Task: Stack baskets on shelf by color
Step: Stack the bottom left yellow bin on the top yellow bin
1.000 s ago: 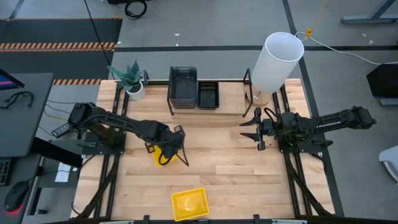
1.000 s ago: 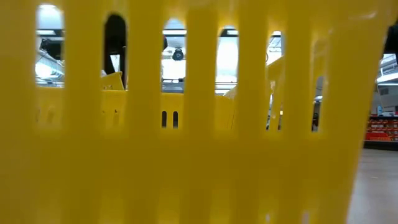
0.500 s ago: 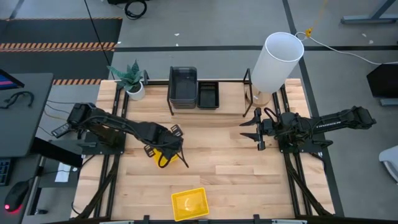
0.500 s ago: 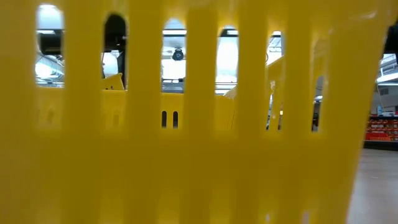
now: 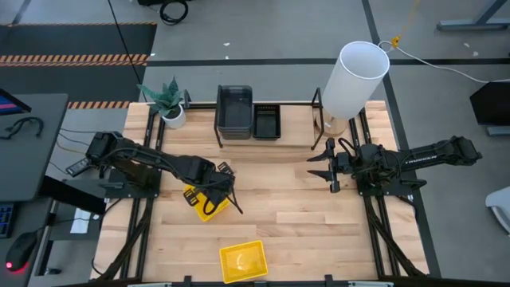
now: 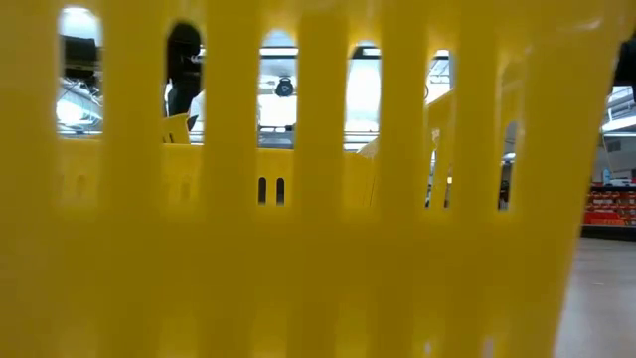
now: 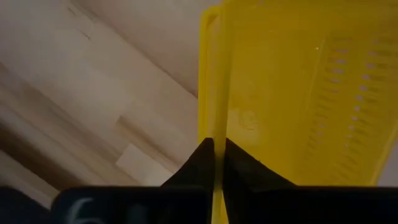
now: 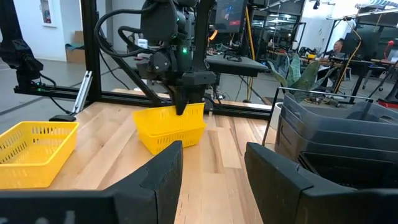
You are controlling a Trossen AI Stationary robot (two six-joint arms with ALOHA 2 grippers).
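Wooden tabletop (image 5: 303,207) fills mid-frame in the high view, w/ grey floor around it and a white cylinder (image 5: 355,78) at upper right. Shelf (image 5: 263,123) sits at top centre of the table, holding a dark grey basket (image 5: 234,108) and, just beside it, a black basket (image 5: 266,121).

Left gripper (image 5: 213,191) is left of centre, clenched on the rim of a yellow basket (image 5: 202,202); the wrist view shows both fingers pinching the thin wall edge, basket tilted. A 2nd yellow basket (image 5: 243,260) lies at bottom centre, close enough to the low cam to block most of that view.

Right gripper (image 5: 328,166) waits at right of centre, fingers apart, holding nothing.

Risks, as I judge them: the grip is on a narrow rim only, so the basket could swing or slip out during the carry. A tilted basket may also catch a shelf post or land askew. Yellow has no spot started on the shelf yet; a wrong slot would mix colours.
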